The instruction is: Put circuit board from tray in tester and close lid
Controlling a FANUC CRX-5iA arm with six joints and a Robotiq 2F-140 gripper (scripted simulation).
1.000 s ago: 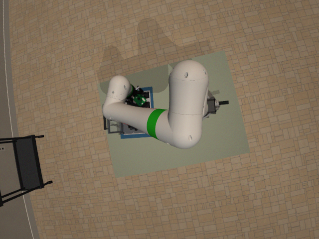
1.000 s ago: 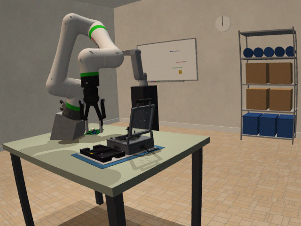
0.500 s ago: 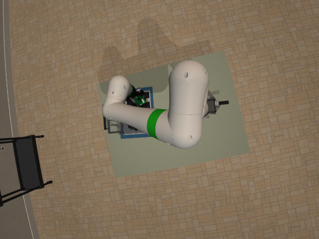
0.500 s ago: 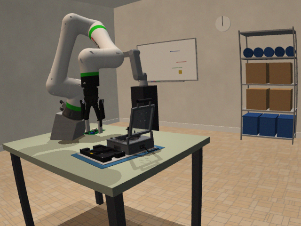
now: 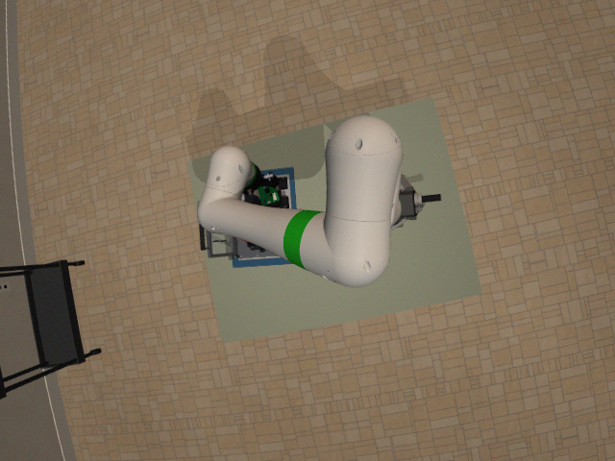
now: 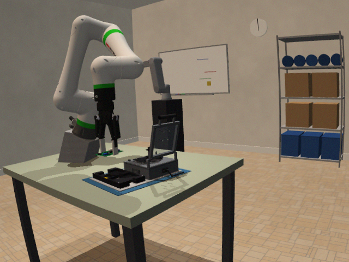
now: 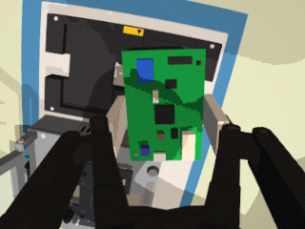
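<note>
Green board out of the tray and up in the jaws; tester lid open, insertion and latching left.

Jaws (image 6: 108, 152) grasping the circuit board (image 5: 268, 196) (image 6: 108, 153) (image 7: 167, 105) by its two long edges, face up, held in the air. White connector (image 7: 189, 145) is at the end nearer the gripper body in the wrist view. Black tray (image 6: 118, 177) (image 7: 86, 91) sits below the jaws, beyond the board in the wrist view. Tester (image 6: 152, 166) (image 7: 48, 125) is beside the tray, also lower than the jaws; its lid (image 6: 164, 138) stands up, so access looks fine. Pins and holes: can't make out. Done: pick. Left: line up connector end, seat on both pins against the posts, release, press lid by handle (image 6: 167, 115) till the hook snaps, let go. Risk, my read: board riding a pin blocks the latch.
</note>
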